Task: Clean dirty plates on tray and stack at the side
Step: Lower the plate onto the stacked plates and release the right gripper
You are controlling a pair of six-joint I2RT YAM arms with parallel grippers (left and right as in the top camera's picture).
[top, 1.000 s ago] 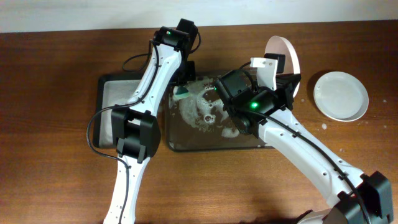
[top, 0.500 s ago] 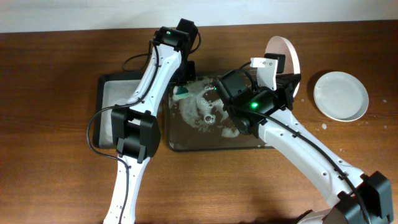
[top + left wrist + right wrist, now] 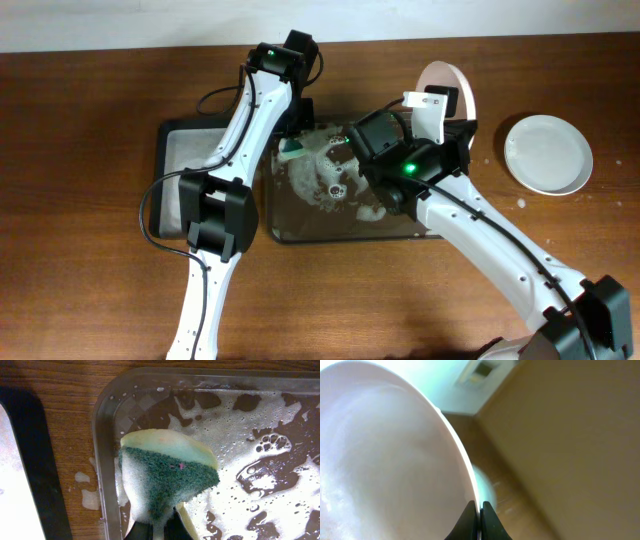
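Observation:
My right gripper [image 3: 480, 519] is shut on the rim of a white plate [image 3: 385, 460]. It holds that plate [image 3: 450, 88] on edge above the far right corner of the dark grey tray [image 3: 340, 233]. A second white plate [image 3: 547, 153] lies flat on the table to the right. My left gripper [image 3: 159, 531] is shut on a green and yellow sponge [image 3: 165, 472] over the tray's left end, just inside the rim [image 3: 102, 460]. White foam [image 3: 325, 175] and dark water cover the tray floor.
A narrower black tray [image 3: 175, 180] with a pale smooth surface lies just left of the grey tray. Foam drips [image 3: 82, 477] sit on the wood between the two trays. Both arms cross above the grey tray.
The plate in my right gripper has tilted slightly, so more of its face shows from above. The left arm and sponge have stayed put.

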